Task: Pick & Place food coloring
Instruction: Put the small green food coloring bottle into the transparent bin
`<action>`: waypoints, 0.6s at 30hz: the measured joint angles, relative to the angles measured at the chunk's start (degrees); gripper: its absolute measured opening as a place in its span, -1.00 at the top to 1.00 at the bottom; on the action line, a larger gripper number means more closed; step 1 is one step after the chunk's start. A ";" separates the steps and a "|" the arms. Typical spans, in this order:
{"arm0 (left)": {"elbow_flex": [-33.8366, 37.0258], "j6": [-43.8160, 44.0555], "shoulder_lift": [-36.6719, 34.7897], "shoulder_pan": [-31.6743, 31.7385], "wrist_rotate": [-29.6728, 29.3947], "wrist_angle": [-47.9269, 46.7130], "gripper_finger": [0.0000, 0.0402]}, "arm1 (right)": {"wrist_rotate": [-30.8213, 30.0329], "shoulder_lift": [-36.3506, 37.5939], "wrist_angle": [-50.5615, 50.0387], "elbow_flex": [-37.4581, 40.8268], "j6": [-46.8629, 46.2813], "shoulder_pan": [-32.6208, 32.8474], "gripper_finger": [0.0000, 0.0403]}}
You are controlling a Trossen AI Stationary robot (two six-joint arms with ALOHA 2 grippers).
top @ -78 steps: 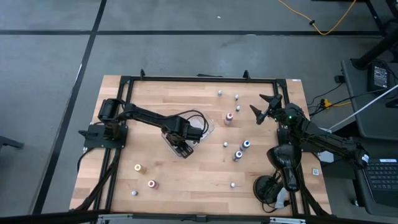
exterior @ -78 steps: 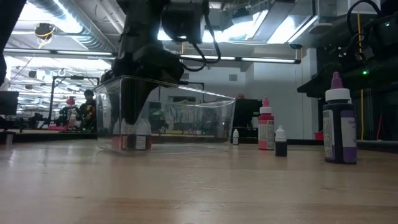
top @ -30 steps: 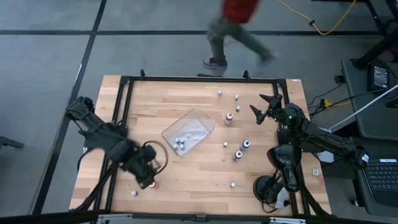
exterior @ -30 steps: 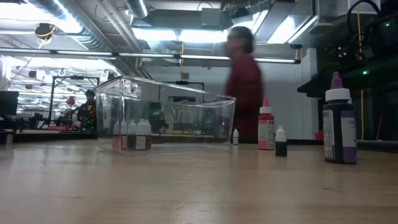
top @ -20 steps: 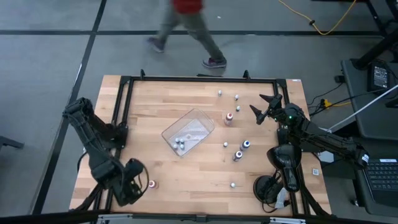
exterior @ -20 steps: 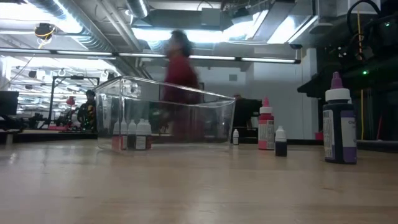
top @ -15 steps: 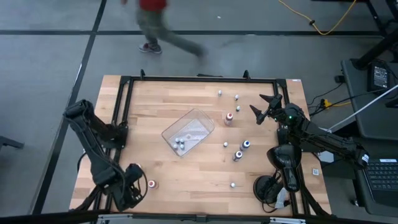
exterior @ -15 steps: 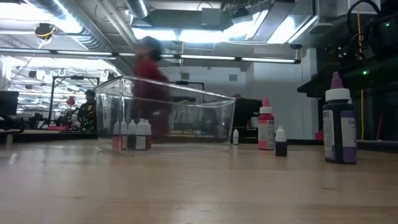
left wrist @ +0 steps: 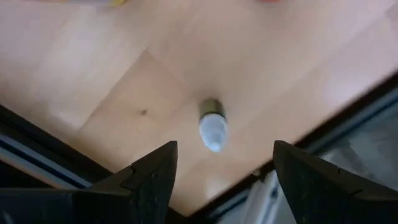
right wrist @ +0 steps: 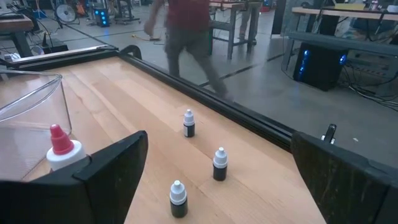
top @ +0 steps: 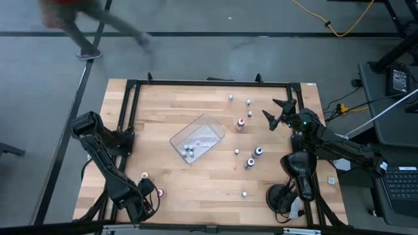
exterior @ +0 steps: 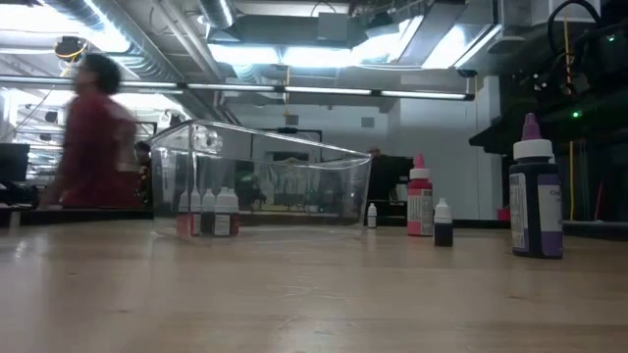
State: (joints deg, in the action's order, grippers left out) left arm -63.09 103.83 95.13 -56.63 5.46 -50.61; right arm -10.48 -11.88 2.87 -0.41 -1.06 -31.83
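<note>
No legible txt anywhere — bottle labels too small/blurred to read.

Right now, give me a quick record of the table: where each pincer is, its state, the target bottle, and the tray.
left pincer: open, above a pale-capped bottle at the near-left table corner
target bottle: upright, not gripped
right pincer: open, waiting at the far-right side
tray: clear, mid-table, several small bottles inside
person: walking past behind the table

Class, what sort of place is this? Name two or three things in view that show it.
Probably a robotics lab or workshop: a framed wooden table with two robot arms, computer towers and workbenches on a concrete floor, exposed ceiling ducts, and a person walking past.
</note>
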 joint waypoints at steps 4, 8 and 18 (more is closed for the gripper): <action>1.62 -0.02 1.17 -0.41 -0.13 0.16 -0.26 | 0.00 0.00 0.02 -0.02 0.00 0.00 -0.96; 2.08 -1.47 2.43 -0.38 0.30 0.69 -0.26 | 0.00 0.00 0.01 -0.02 -0.05 0.00 -0.96; 2.10 -2.58 2.64 -0.27 1.70 1.22 -0.14 | 0.00 0.00 0.00 -0.02 -0.09 0.00 -0.96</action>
State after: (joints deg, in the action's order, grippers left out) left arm -60.99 101.25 97.78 -56.90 7.16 -49.39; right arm -10.48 -11.88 2.87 -0.43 -1.15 -31.83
